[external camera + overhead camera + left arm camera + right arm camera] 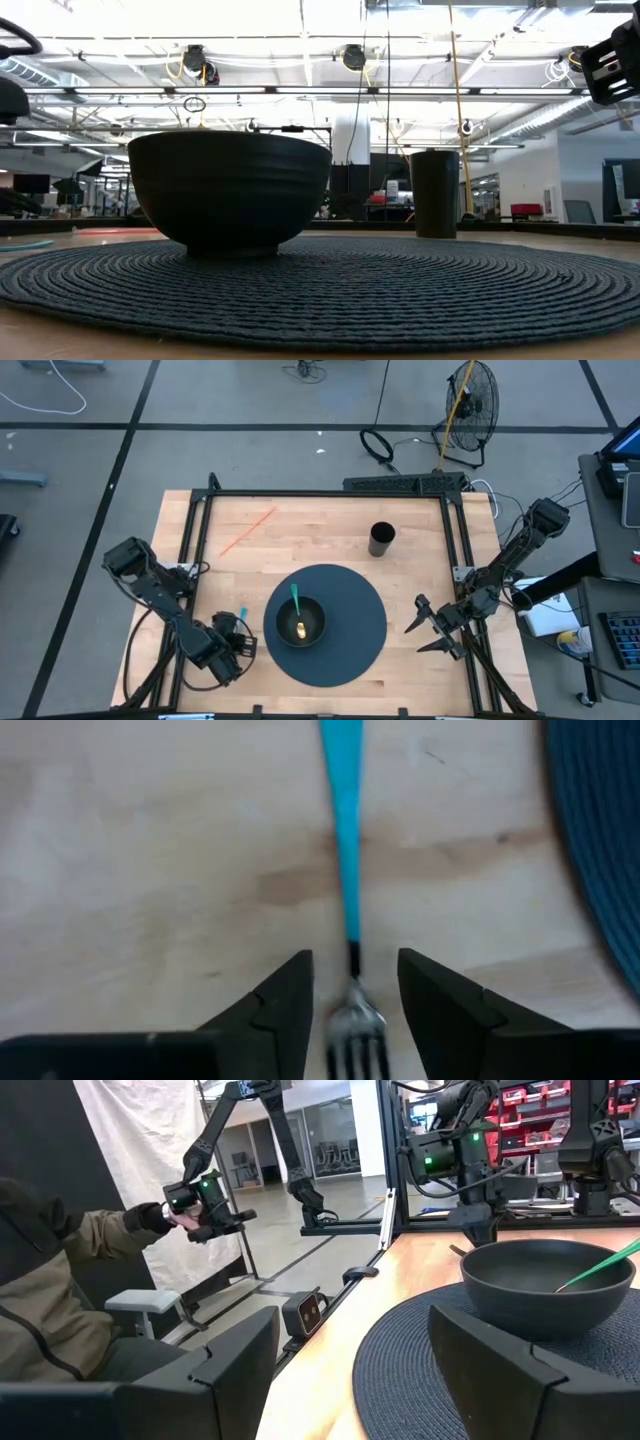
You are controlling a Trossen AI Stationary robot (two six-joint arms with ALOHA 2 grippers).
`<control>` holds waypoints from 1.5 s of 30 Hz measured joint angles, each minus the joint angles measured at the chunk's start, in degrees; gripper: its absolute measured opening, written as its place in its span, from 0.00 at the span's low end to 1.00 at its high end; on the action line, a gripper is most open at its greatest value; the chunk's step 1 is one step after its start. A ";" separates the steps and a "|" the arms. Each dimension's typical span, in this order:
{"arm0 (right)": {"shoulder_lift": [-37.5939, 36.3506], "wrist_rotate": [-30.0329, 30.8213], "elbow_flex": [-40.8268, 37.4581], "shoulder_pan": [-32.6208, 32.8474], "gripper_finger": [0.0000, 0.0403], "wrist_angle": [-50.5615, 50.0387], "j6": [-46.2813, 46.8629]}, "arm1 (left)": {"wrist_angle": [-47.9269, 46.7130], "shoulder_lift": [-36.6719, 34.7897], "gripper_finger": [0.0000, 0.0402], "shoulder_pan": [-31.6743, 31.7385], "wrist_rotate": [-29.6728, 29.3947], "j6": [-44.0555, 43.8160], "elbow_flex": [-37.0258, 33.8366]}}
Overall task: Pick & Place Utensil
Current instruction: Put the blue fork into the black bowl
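Left gripper [352, 992] low over bare wood just left of the mat [365, 630], jaws partly open and straddling the neck of a fork [346, 910] without pinching it. Fork flat on the table [300, 525], long axis in line with the fingers: steel tines back between them, slim blue handle running straight ahead, away from the wrist. Nothing gripped. Far nearer this arm than the other; probably just set down here, or about to be clamped at the neck. Right gripper [432, 628] waiting at the mat's right edge, jaws wide and empty. Mat round, dark, coiled cord, ribbed. Bowl [300, 619] on it matte black, faintly ridged, with a green-handled utensil [296, 603] leaning inside. Dark cup [382, 540] upright beyond the mat.
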 joint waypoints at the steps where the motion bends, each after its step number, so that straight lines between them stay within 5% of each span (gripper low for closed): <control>1: 0.00 -0.01 0.00 0.00 0.62 0.00 0.00 | -0.80 0.00 0.39 0.34 0.13 0.25 -0.02; 10: 0.00 0.02 0.00 0.00 0.62 0.00 0.00 | 0.08 0.00 0.28 4.59 0.29 7.12 -0.09; 23: -0.02 -0.11 -0.02 0.00 0.62 -1.80 1.49 | 1.79 -0.04 0.17 7.26 8.97 12.47 -0.07; 45: 0.00 -0.05 -0.02 0.00 0.62 -2.12 1.70 | 3.62 -0.20 0.02 6.68 6.14 15.18 -0.61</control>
